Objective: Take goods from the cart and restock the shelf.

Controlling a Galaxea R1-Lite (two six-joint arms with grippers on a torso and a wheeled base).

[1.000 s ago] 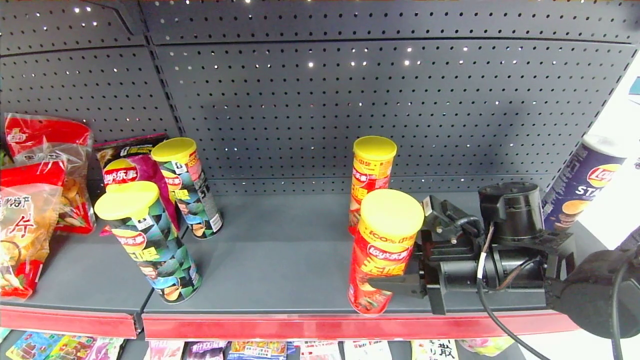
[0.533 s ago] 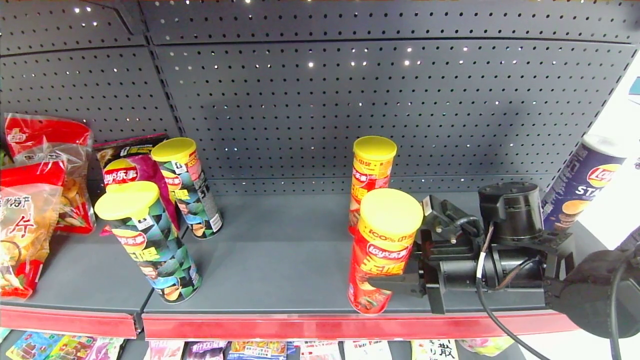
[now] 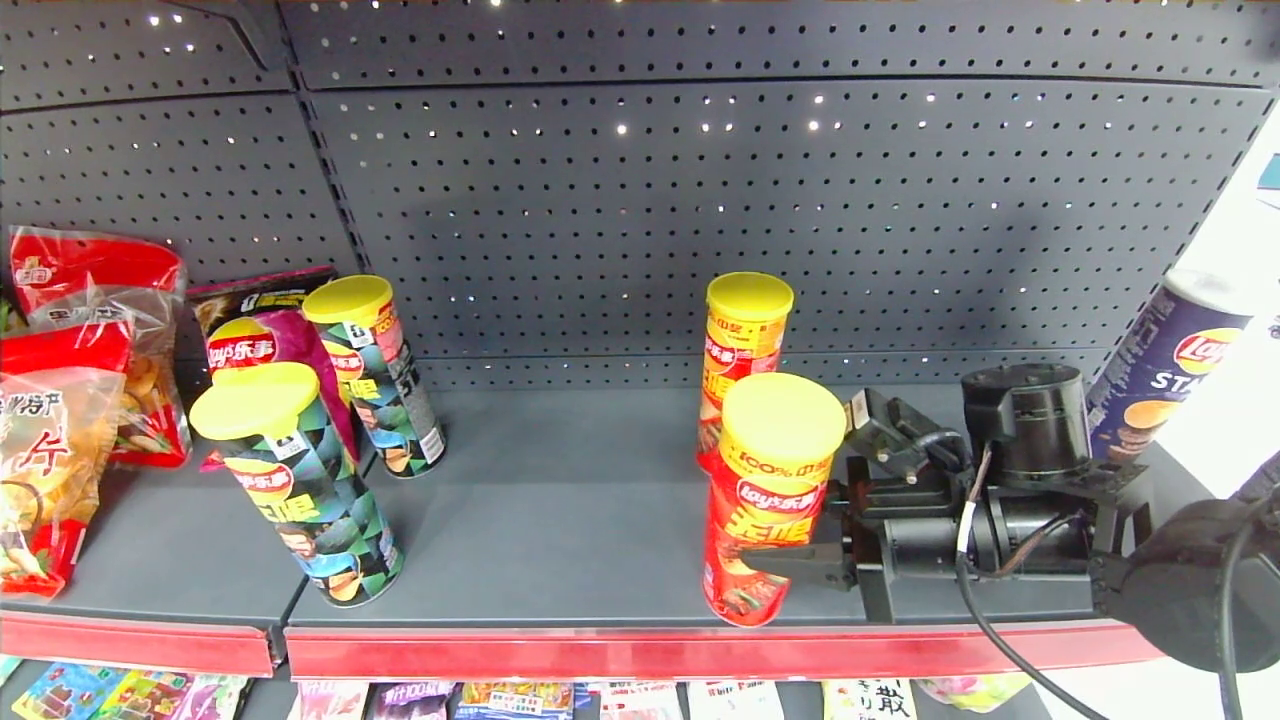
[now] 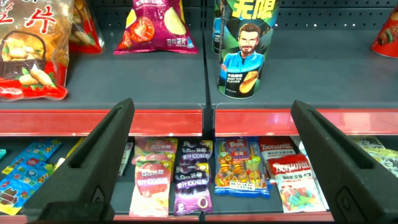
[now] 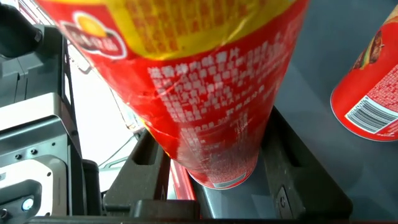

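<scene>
Up front on the grey shelf (image 3: 560, 500), snack bags (image 3: 60, 420) fill the far left. The right gripper (image 3: 775, 548) has its fingers clamped around a red chip can (image 3: 775, 470) with a yellow lid, near the shelf's red front edge and just ahead of a second red can (image 3: 745, 335). Green cans (image 3: 300, 480) stand well to the left, and a blue can (image 3: 1165, 365) leans at the far right. The left gripper (image 4: 211, 112), fingers spread wide, faces the shelf front.
</scene>
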